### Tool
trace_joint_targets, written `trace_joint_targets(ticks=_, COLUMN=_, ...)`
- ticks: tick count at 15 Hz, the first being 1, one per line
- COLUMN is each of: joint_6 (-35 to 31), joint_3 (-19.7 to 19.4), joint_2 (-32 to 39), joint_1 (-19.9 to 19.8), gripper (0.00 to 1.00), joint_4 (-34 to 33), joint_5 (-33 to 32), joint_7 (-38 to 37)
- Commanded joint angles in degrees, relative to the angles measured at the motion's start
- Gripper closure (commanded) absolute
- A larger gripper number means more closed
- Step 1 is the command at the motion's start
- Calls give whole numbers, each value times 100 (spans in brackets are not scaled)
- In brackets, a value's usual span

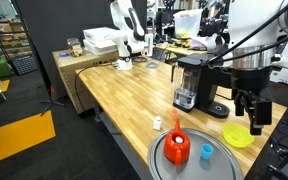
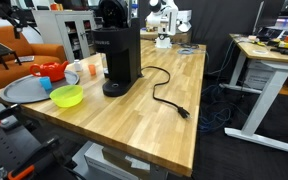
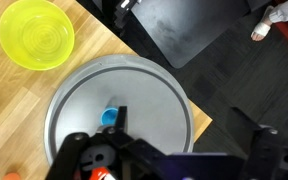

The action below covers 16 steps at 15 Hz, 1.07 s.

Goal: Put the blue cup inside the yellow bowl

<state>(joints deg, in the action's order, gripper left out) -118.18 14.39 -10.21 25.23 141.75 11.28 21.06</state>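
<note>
The small light-blue cup (image 1: 206,152) stands upright on a round grey tray (image 1: 212,168), next to an orange-red vessel (image 1: 178,147). The yellow bowl (image 1: 238,135) lies on the wooden table just beyond the tray. My gripper (image 1: 251,114) hangs above the tray, open and holding nothing. In the wrist view the blue cup (image 3: 109,116) shows on the tray (image 3: 134,85), partly hidden behind one finger (image 3: 122,120). The gripper (image 3: 194,132) stands wide open there, and the bowl (image 3: 36,33) is at the top left.
A black coffee machine (image 1: 189,80) with a round black base (image 1: 218,109) stands behind the bowl. A small white bottle (image 1: 158,123) stands near the tray. In an exterior view the machine's cable (image 2: 169,95) trails across the table. The table edge lies close to the tray.
</note>
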Motion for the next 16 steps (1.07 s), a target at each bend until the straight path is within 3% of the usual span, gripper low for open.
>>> trace_joint_targets(ticks=1, joint_6=-176, joint_3=132, joint_2=102, joint_1=-165, gripper=0, joint_4=-58, joint_5=-135, joint_7=-107)
trace_joint_targets(ticks=7, joint_6=-686, joint_3=195, joint_2=591, joint_1=-196, gripper=0, joint_4=-109, joint_5=-354, joint_7=-344)
trace_joint_targets(ticks=12, joint_6=-1171, joint_3=275, joint_2=1122, joint_1=-210, gripper=0, joint_4=-164, joint_5=676, joint_7=58)
trace_joint_targets(ticks=16, joint_6=-1295, joint_3=331, joint_2=1317, joint_1=-293, gripper=0, joint_4=-168, joint_5=1014, joint_7=216)
